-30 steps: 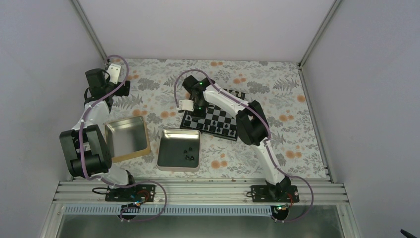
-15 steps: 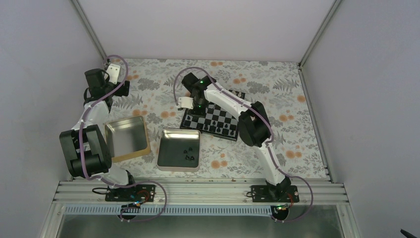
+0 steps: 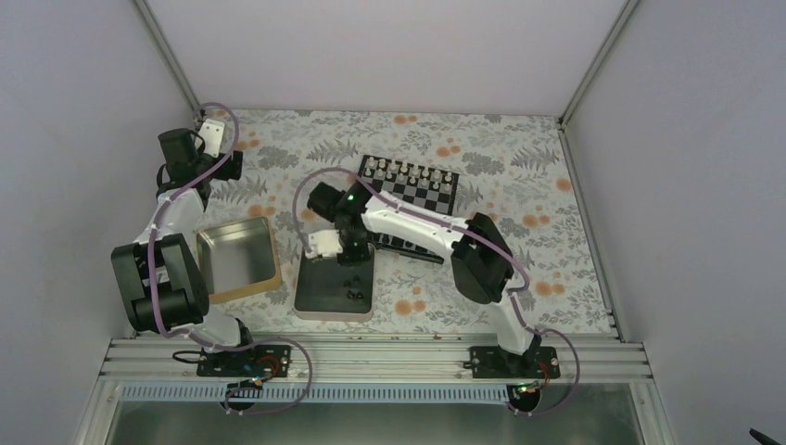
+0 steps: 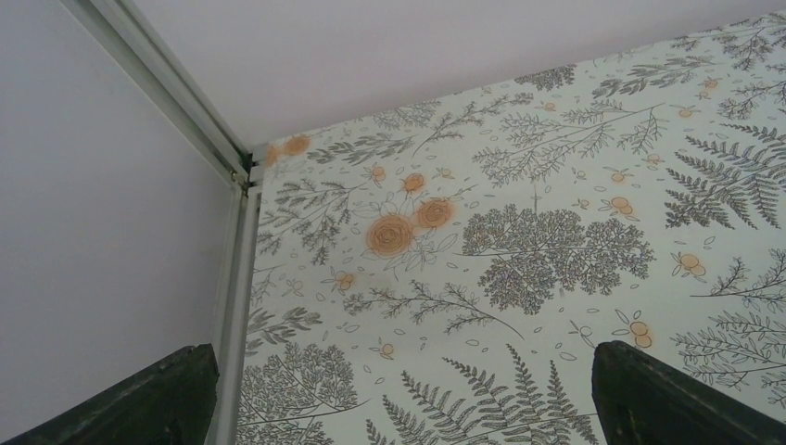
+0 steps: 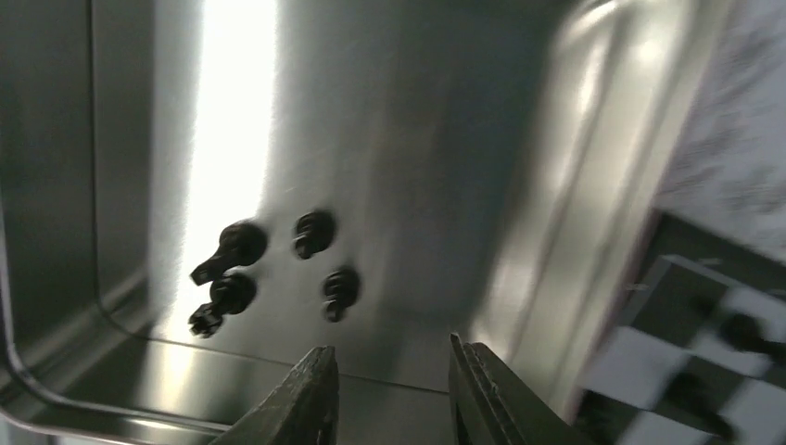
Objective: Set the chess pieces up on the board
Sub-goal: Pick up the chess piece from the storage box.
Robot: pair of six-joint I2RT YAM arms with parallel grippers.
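Observation:
The board (image 3: 422, 190) lies right of centre, with pale pieces along its far row. My right arm crosses its near edge. Several black chess pieces (image 5: 313, 232) lie loose on the floor of the silver tin (image 3: 320, 301); they also show as dark specks (image 3: 352, 289) from above. My right gripper (image 5: 394, 375) hangs open over the tin's floor, just beyond those pieces, with nothing between its fingers. A corner of the board (image 5: 714, 371) with a black piece (image 5: 741, 332) shows blurred at the right. My left gripper (image 4: 408, 408) is open and empty over the flowered cloth at the far left.
A gold-rimmed tin (image 3: 236, 260) sits left of the silver one, close to the left arm. White walls and metal corner posts (image 4: 232, 167) close in the table on three sides. The rail with both arm bases runs along the near edge.
The right arm has swung from the board's left corner toward the near side and now hangs over the silver tin. The left arm has not moved.

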